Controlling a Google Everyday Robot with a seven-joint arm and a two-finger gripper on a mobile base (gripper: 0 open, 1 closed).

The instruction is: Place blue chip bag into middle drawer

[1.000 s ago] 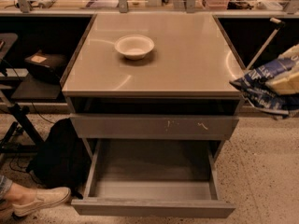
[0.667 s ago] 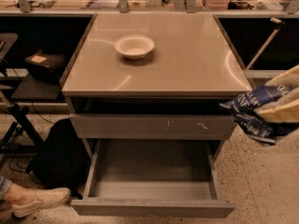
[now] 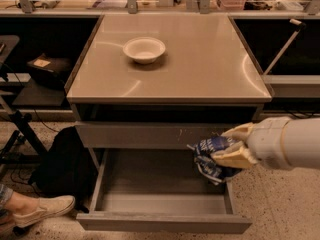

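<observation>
The blue chip bag (image 3: 211, 159), crinkled dark-blue foil with white print, is held in my gripper (image 3: 232, 146), whose cream fingers are shut on it. The gripper reaches in from the right on a white arm (image 3: 287, 142). The bag hangs over the right end of the open middle drawer (image 3: 162, 204), a wide shallow grey drawer pulled out at the bottom, its flat floor bare. Above it is a shut grey drawer front with pale scratch marks (image 3: 145, 134).
A white bowl (image 3: 144, 49) stands on the cabinet's tan top (image 3: 200, 69). A black bag (image 3: 62, 169) lies on the floor to the left, with a person's shoe (image 3: 42, 209) beside it. Dark shelving flanks both sides; a broom handle (image 3: 282, 49) leans at right.
My gripper has carried the blue chip bag leftward and down, from beside the cabinet's right edge to above the right end of the open drawer.
</observation>
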